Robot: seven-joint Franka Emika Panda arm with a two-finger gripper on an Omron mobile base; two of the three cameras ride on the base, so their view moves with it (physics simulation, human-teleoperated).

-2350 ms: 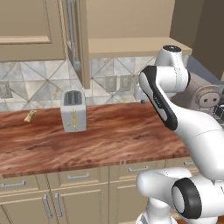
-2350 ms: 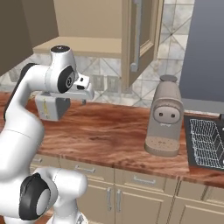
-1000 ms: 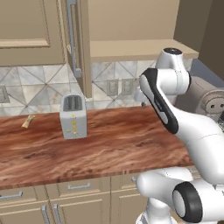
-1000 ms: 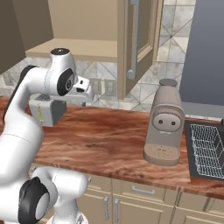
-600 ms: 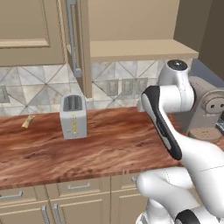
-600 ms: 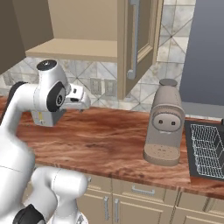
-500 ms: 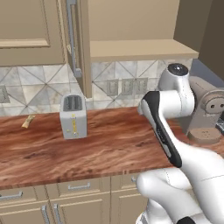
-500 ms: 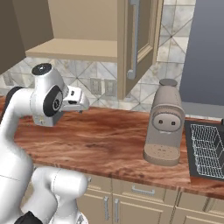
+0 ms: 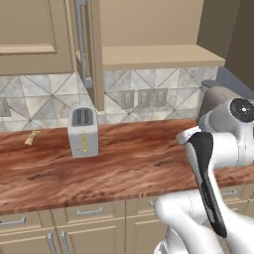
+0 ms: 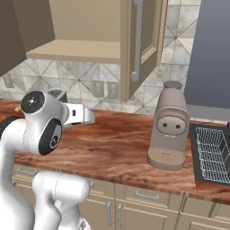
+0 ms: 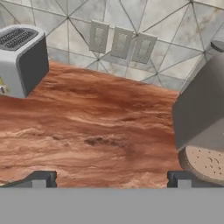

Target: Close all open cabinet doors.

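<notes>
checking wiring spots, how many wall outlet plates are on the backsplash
4: three side by side behind the counter beneath the open shelf, one at the far left edge. More may be hidden.

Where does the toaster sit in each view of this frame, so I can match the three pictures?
Left base view: the toaster stands left of centre on the wooden counter, just below the open cabinet door.
Right base view: toaster at the far left, mostly hidden behind the robot arm.
Hand view: toaster at the upper left edge.
Shared landmark: the three wall outlets on the tiled backsplash.
</notes>
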